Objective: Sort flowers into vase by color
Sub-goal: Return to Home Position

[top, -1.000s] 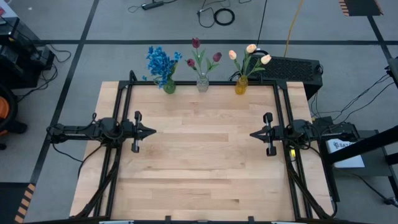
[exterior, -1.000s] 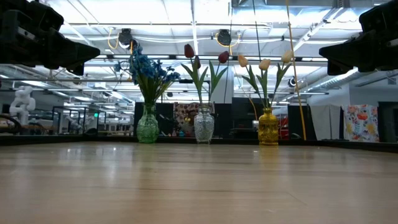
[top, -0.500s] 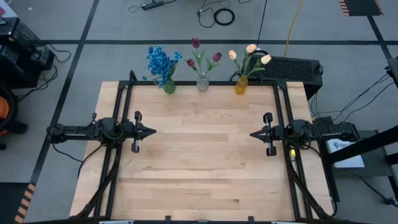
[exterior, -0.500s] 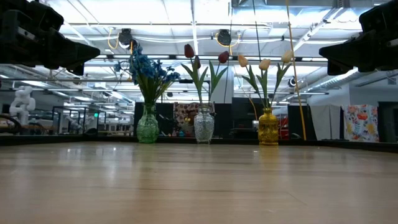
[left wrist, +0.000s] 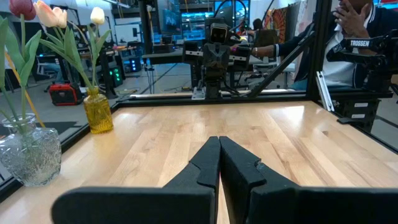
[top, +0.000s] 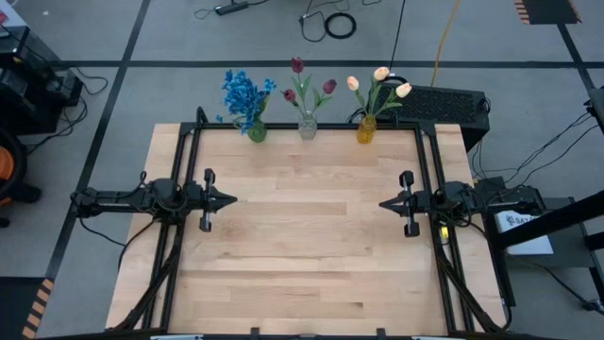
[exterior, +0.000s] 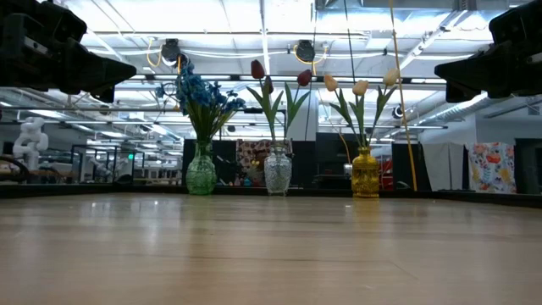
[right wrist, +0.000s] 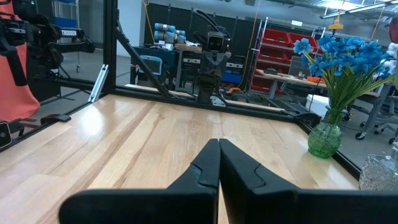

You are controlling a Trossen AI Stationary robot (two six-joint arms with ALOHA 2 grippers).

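**Q:** Anything gripped?
**A:** Nothing. The left claw (top: 230, 199) and right claw (top: 383, 203) are pinched tight and empty, facing each other across the middle of the desk (top: 302, 255).
**Q:** And what's to be sorted?
**A:** It stands upright along the far edge, well apart from both. Blue flowers (top: 243, 94) are far left, nearer the left claw. Red tulips (top: 304, 80) are in the centre and cream tulips (top: 377, 83) far right. Sorting looks complete.
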